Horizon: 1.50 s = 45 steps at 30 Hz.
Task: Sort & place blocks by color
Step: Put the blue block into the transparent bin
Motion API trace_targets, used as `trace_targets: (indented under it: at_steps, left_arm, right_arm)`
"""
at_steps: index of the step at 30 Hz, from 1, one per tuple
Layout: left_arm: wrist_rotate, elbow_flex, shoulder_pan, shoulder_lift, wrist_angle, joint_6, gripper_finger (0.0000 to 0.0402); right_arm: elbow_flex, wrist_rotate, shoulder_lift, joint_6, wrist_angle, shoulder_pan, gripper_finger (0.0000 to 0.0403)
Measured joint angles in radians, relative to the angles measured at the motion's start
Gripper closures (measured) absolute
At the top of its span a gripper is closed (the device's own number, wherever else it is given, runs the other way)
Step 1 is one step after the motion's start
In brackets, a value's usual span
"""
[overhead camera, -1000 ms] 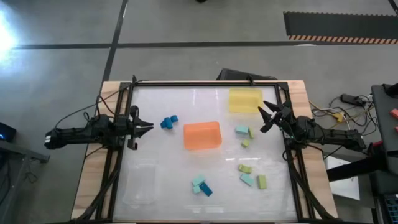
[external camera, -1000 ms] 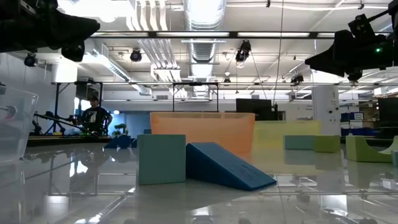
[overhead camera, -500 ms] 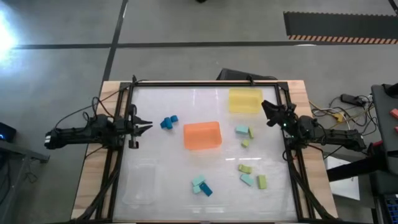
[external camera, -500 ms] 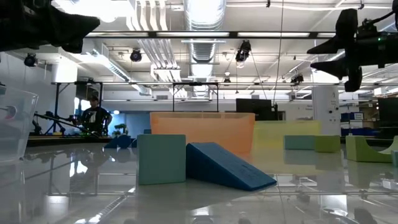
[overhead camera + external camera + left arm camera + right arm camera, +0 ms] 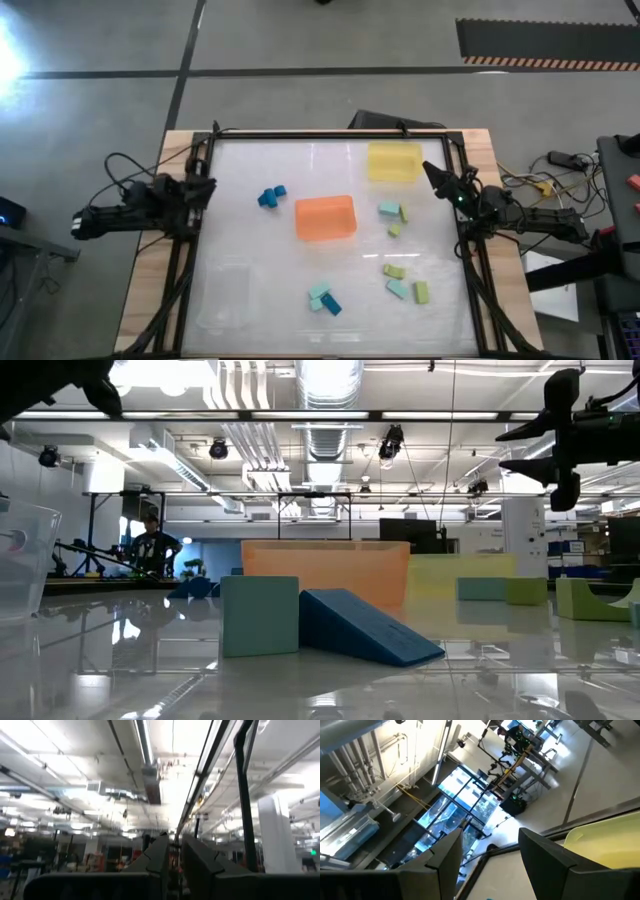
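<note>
Small blocks lie flat and scattered on the white table. Three dark blue ones sit left of the orange tray (image 5: 325, 217). Teal and yellow-green ones (image 5: 391, 210) lie right of it, with more (image 5: 405, 285) toward the near right. A teal block (image 5: 259, 616) touches a blue wedge (image 5: 365, 625) near the front. My left gripper (image 5: 205, 183) is raised at the table's left edge, shut and pointing up at the ceiling (image 5: 175, 855). My right gripper (image 5: 432, 172) hovers open (image 5: 490, 855) beside the yellow tray (image 5: 394, 161), holding nothing.
A clear tray (image 5: 225, 295) stands at the near left and shows in the low view (image 5: 20, 560). A black frame (image 5: 330, 133) runs round the table. Cables lie off the right side. A person (image 5: 152, 547) is far back in the room.
My left gripper has drawn back toward the table's left edge and tipped upward, leaving the area beside the blue blocks. My right gripper has turned about its own axis and risen slightly near the yellow tray. No block has moved.
</note>
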Motion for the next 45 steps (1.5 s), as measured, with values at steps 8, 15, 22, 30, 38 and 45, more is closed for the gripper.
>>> trace_targets:
  at_steps: [8,15,22,30,38,45]
  left_arm:
    - [0.000,0.000,0.000,0.000,0.107,-0.001,0.0366]
    - [-0.004,0.000,0.000,0.004,0.240,-0.156,0.0366]
    - [-0.242,0.020,0.000,0.032,0.274,-0.265,0.0366]
    - [-0.449,0.110,0.000,0.198,0.258,-0.340,0.0366]
    - [-0.628,0.221,0.000,0.388,0.166,-0.389,0.0366]
    - [-0.727,0.346,0.000,0.485,-0.255,-0.751,0.0366]
  right_arm:
    - [0.000,0.002,0.000,0.006,0.072,0.000,0.0218]
    - [0.037,0.007,0.000,-0.002,0.092,0.000,0.0218]
    - [0.136,0.010,0.008,-0.122,0.091,0.000,0.0218]
    - [0.264,0.010,0.037,-0.330,0.089,0.000,0.0218]
    - [0.372,0.010,0.104,-0.464,0.086,0.000,0.0218]
    - [0.439,0.010,0.194,-0.536,0.086,0.000,0.0218]
